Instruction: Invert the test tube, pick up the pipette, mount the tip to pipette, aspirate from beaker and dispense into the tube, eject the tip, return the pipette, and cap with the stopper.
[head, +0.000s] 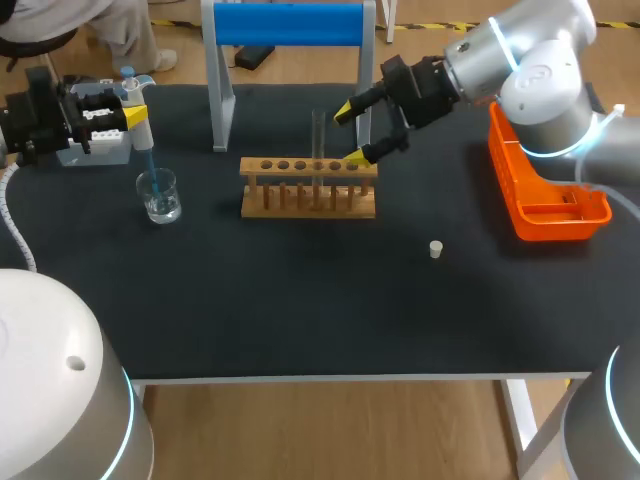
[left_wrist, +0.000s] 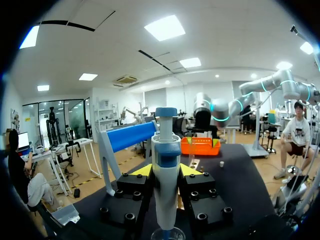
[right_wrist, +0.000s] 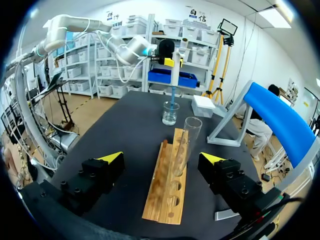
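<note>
My left gripper (head: 128, 103) at the table's far left is shut on the white and blue pipette (head: 136, 112), which it holds upright. The pipette's blue tip (head: 150, 165) dips into the small glass beaker (head: 159, 195). In the left wrist view the pipette (left_wrist: 166, 165) stands between the yellow-tipped fingers (left_wrist: 142, 170), over the beaker rim (left_wrist: 167, 233). A clear test tube (head: 319, 135) stands mouth up in the wooden rack (head: 308, 190). My right gripper (head: 352, 132) is open, one finger on each side of the tube (right_wrist: 186, 142), apart from it. A small white stopper (head: 435, 249) lies on the mat.
An orange tray (head: 545, 190) sits at the right edge beneath my right arm. A blue-topped stand (head: 290, 25) rises behind the rack. A pale box (head: 95, 145) rests under my left gripper. The rack (right_wrist: 167, 185) has several unfilled holes.
</note>
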